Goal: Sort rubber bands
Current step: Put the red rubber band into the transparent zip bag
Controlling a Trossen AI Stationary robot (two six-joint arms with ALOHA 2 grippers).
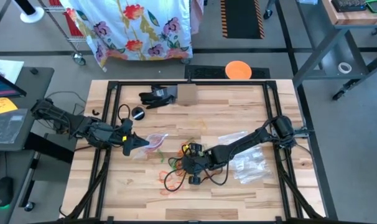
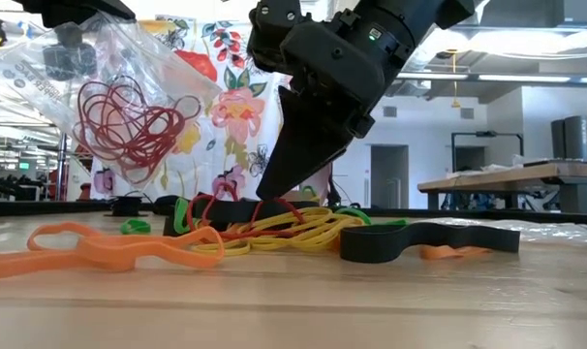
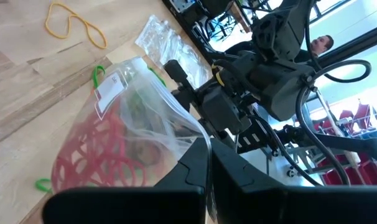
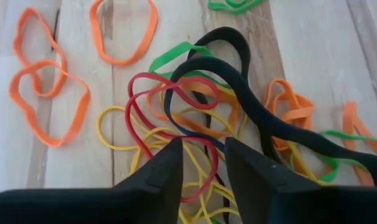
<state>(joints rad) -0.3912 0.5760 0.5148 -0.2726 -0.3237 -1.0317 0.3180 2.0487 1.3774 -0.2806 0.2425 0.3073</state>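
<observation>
We found the right end effector (image 4: 201,165) narrowly parted over the rubber bands (image 4: 176,124); the left end effector (image 1: 127,142) clamped a bag (image 1: 152,143). Bands looked limp, tangled; pinch one strand.

A tangled heap of rubber bands (image 4: 176,124), red, yellow, orange, green and black, lies flat mid-tabletop (image 1: 251,193). Loose orange bands (image 4: 48,99) lie just beside it. A bunch of red bands (image 3: 98,158) sits inside a clear bag (image 3: 151,118).
</observation>
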